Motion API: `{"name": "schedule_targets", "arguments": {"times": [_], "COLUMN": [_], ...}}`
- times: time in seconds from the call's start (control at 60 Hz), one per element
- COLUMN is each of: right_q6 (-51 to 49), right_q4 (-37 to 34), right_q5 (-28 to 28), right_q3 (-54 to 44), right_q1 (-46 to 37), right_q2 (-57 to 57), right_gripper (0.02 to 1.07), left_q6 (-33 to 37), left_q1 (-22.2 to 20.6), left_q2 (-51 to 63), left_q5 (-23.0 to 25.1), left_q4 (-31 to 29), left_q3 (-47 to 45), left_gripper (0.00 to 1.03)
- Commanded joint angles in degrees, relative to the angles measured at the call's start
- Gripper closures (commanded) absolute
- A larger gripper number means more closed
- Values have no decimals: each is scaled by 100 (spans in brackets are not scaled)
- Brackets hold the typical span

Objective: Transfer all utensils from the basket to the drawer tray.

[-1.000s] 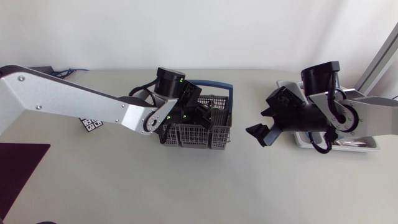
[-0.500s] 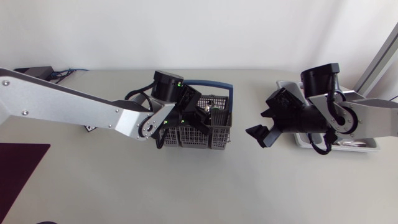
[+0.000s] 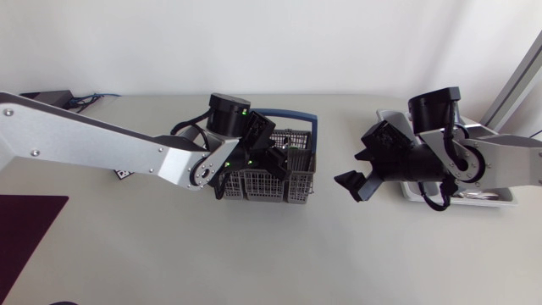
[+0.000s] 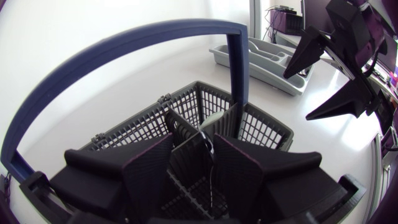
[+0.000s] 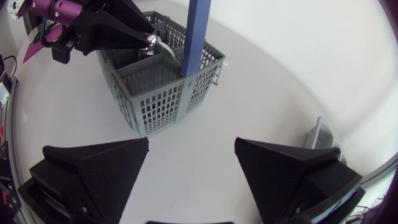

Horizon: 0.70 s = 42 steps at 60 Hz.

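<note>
Lab: marker tag (image 3: 124, 174) on table (image 3: 271, 254)

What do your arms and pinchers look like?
My left arm and right arm: silver-grey links, black joints, black cables. Tiny green lights glow on the left one. My left gripper and right gripper: matte black, two broad wedge-shaped fingers each.

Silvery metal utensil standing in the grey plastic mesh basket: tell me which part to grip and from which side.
Grip the silvery metal utensil by its upper handle, coming straight down from above. It stands roughly upright in a compartment of the grey plastic mesh basket, whose walls close off the sides. The left claw hangs open around it.
</note>
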Motion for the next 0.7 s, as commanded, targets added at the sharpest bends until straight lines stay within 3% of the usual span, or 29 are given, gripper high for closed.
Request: {"name": "schedule_targets", "arguments": {"times": [0.0,0.067,0.317,0.383,0.683], "right_q6": [-13,-13,-13,-13,-13], "right_q4": [27,27,45,45,62], "right_q5": [-21,-12,-12,-12,-12], "right_q3": [-134,-143,-134,-134,-161], "right_q1": [11,11,55,64,64], "right_q2": [136,145,163,163,163], "right_gripper": [7,7,7,7,7], "left_q6": [141,132,141,141,141], "left_q1": [-55,-99,-187,-187,-213], "left_q2": [209,209,306,341,385], "left_q5": [-36,-36,-203,-239,-388], "left_q4": [25,8,-19,-10,-28], "left_q3": [146,155,252,278,287], "left_gripper": [51,56,62,73,98]}}
